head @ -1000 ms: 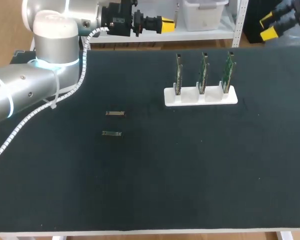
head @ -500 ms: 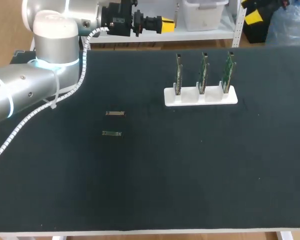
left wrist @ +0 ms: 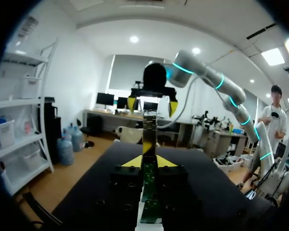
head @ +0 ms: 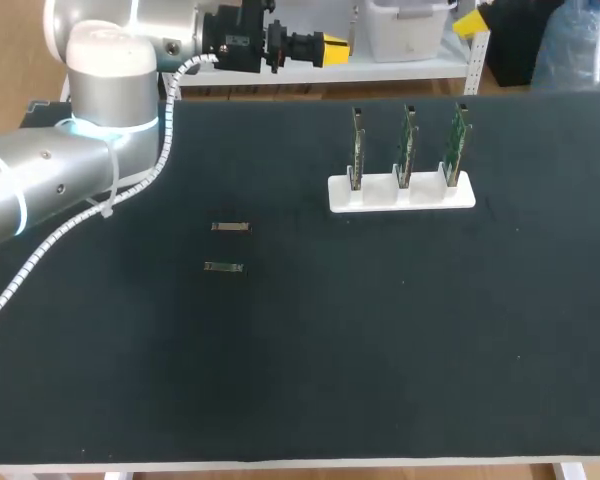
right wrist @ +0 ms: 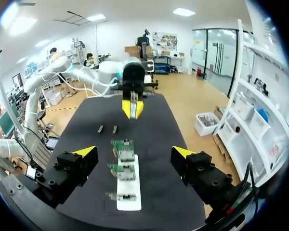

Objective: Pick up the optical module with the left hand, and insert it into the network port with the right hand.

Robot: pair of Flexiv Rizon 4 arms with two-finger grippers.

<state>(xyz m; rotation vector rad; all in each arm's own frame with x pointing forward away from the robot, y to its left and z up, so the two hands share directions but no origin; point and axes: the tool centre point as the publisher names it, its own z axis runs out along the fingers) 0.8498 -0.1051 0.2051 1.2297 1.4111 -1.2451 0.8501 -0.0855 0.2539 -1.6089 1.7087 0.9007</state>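
Observation:
My left gripper (head: 332,48) hangs above the table's back edge, pointing right. In the left wrist view it (left wrist: 147,162) is shut on a slim optical module (left wrist: 150,132) that sticks out ahead of the yellow tips. Facing it is my right gripper (left wrist: 151,103), its fingers wide apart. In the right wrist view that gripper (right wrist: 135,153) is open and holds nothing, with the white holder (right wrist: 128,202) and its three green port boards (right wrist: 123,147) below it. Only one yellow fingertip (head: 470,22) of it shows in the head view.
Two more optical modules (head: 231,227) (head: 224,267) lie on the dark mat left of centre. The white holder (head: 401,192) with three upright boards stands at the back right. My left arm's elbow (head: 105,60) rises over the back left corner.
The right gripper's yellow tips have moved left and up along the head view's top right. The left arm and its module have stayed still.

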